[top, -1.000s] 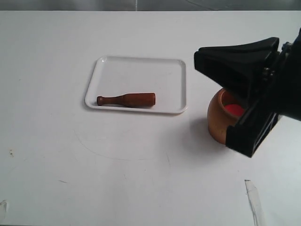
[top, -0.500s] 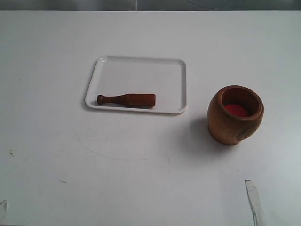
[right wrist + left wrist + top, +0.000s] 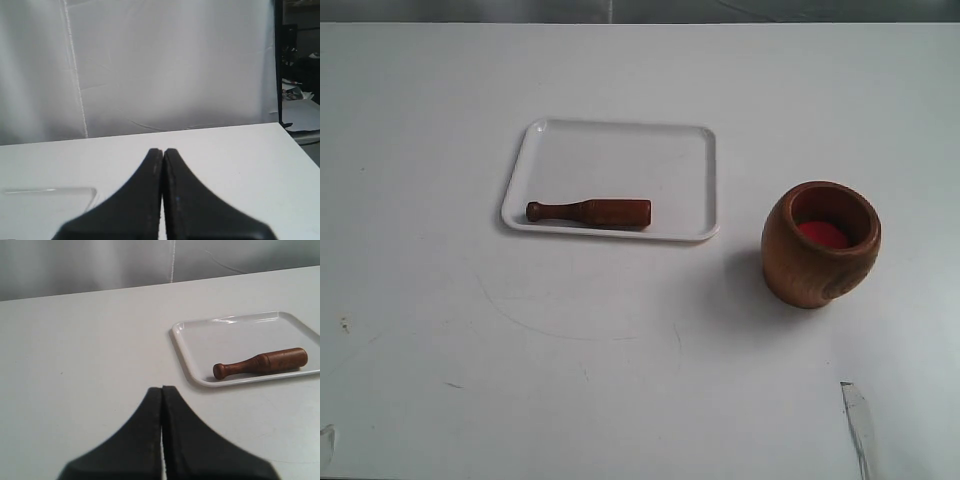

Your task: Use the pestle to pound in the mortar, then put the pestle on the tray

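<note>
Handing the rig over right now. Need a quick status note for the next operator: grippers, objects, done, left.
Left gripper: shut, empty, short of the tray. Right gripper: shut, empty. Neither shows in the exterior view.
Pestle lies flat inside the tray, by the rim nearest the exterior camera. Mortar stands upright on the table, right of the tray and apart from it.
Done: pestle is on the tray. Pounding can't be confirmed from these views.
Left: nothing visible, if the pounding happened.

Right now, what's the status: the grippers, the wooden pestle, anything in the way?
Left gripper shut, empty; right gripper shut, empty. Pestle lying on white tray. Mortar upright, apart from tray. Nothing in the way.
</note>
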Robot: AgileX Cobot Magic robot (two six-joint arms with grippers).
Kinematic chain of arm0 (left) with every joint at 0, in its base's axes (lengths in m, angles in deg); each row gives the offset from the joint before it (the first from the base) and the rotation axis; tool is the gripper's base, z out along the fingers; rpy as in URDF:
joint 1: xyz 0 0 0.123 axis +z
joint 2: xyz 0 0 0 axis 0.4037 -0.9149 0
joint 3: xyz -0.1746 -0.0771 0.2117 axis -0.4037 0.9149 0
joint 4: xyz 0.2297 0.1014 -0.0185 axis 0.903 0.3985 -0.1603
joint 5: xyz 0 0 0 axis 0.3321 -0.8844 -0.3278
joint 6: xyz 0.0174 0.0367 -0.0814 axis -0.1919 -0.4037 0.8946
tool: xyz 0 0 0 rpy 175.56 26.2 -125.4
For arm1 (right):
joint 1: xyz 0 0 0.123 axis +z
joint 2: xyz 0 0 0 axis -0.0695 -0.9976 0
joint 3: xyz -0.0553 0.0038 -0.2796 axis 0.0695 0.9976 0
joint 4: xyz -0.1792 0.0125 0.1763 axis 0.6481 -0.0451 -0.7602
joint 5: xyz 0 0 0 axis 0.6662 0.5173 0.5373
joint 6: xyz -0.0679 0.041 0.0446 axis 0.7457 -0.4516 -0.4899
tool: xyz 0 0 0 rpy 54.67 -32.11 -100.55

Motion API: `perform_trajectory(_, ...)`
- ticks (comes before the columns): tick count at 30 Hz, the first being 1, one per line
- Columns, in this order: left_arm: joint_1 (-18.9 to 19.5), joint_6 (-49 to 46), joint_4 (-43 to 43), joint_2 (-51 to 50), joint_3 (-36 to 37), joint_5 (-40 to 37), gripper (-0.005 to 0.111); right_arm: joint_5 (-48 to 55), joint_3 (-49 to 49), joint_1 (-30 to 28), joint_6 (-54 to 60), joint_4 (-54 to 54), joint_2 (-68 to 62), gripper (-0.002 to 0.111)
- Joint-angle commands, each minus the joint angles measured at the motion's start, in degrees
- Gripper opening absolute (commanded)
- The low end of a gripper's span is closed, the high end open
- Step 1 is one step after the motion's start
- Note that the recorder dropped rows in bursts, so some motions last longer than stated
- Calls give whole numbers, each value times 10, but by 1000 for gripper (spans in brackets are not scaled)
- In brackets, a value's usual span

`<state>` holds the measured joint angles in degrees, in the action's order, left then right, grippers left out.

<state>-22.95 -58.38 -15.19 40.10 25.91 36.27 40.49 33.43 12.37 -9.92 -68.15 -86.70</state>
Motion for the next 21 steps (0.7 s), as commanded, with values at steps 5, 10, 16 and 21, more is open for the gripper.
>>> perform_trajectory(5, -4, 5, -4, 1, 0, 2, 0, -24, 25, -4, 0, 4, 1, 0)
perform_trajectory(10, -4, 5, -4, 1, 0, 2, 0, -46, 55, -4, -3, 9, 1, 0)
perform_trajectory(16, -4, 5, -4, 1, 0, 2, 0, -39, 55, -4, 0, 96, 1, 0)
perform_trajectory(21, -4, 5, -4, 1, 0, 2, 0, -39, 55, -6, -3, 124, 1, 0)
